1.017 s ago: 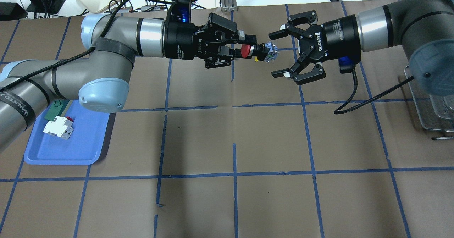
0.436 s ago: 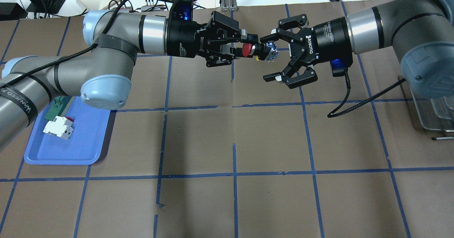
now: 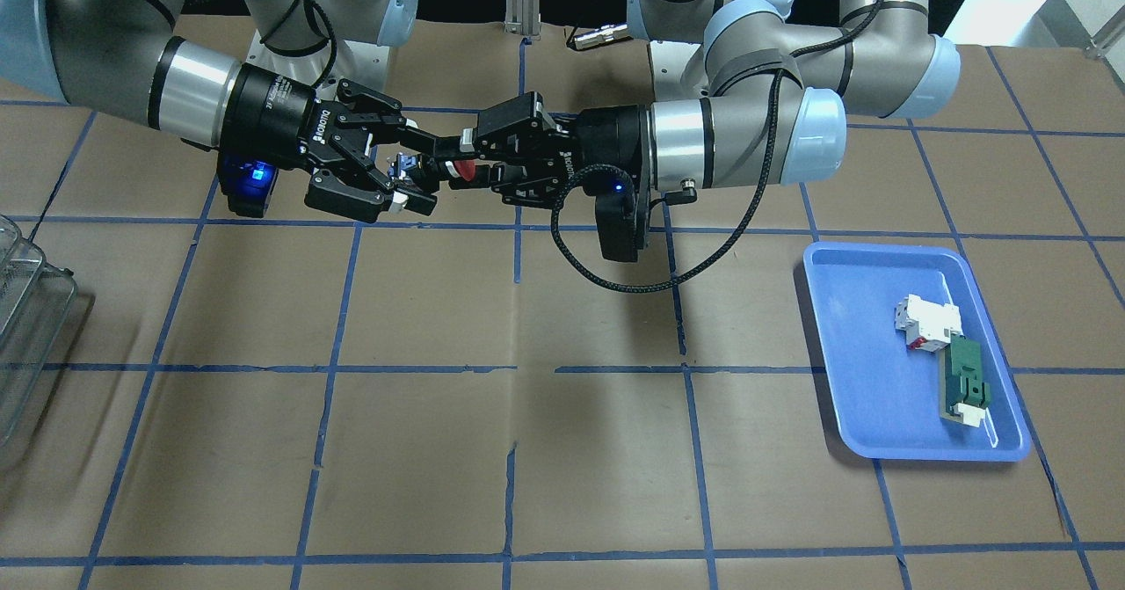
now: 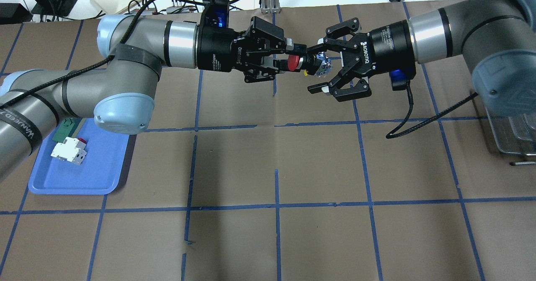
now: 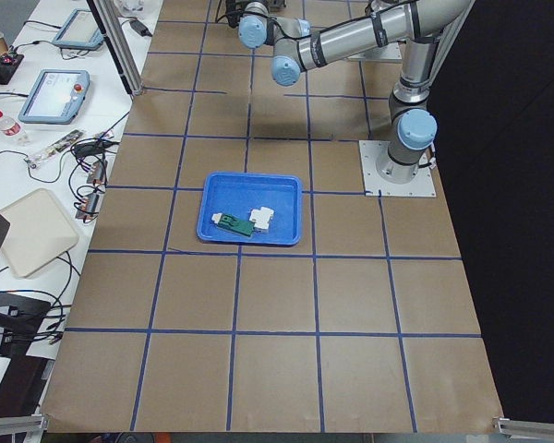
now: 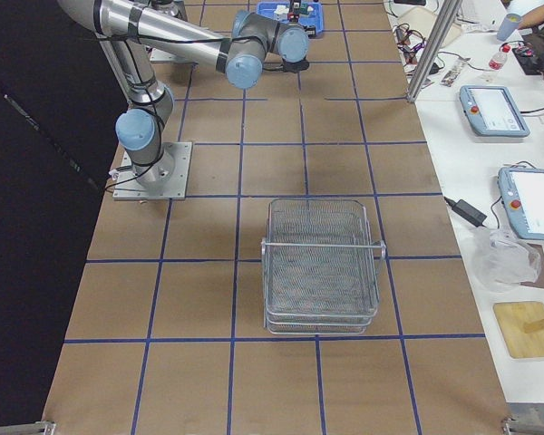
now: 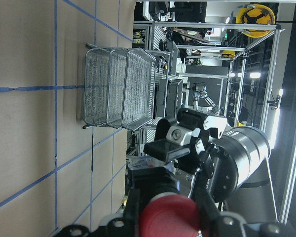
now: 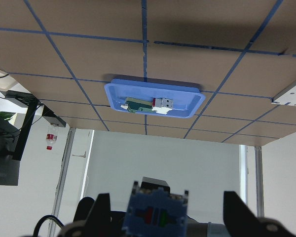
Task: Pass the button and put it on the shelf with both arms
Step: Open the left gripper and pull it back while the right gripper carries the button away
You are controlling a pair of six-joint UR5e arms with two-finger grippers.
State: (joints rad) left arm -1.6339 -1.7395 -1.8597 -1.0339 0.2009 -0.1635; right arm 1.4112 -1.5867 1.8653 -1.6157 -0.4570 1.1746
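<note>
Overhead exterior view: the left gripper (image 4: pixel 296 60) is clamped on the button (image 4: pixel 312 64) near its red cap, holding it level above the table. Facing it, the right gripper (image 4: pixel 318 66) gapes wide, its fingers on either side of the button's bluish base and apparently short of contact. The shelf (image 6: pixel 322 263) stands well to the right of the right gripper.

The button (image 4: pixel 294 62) has a glossy red plastic cap, a matt black body and a shiny bluish base. The shelf (image 6: pixel 322 263) is bare silvery wire mesh on a thin metal frame. The left arm (image 4: pixel 83 88) and right arm (image 4: pixel 473 25) are matt grey with polished metal wrist bands and smooth light-blue caps. Matt brown paper with blue tape lines covers the table (image 4: pixel 318 163); the tray (image 3: pixel 844 370) is smooth blue plastic.
</note>
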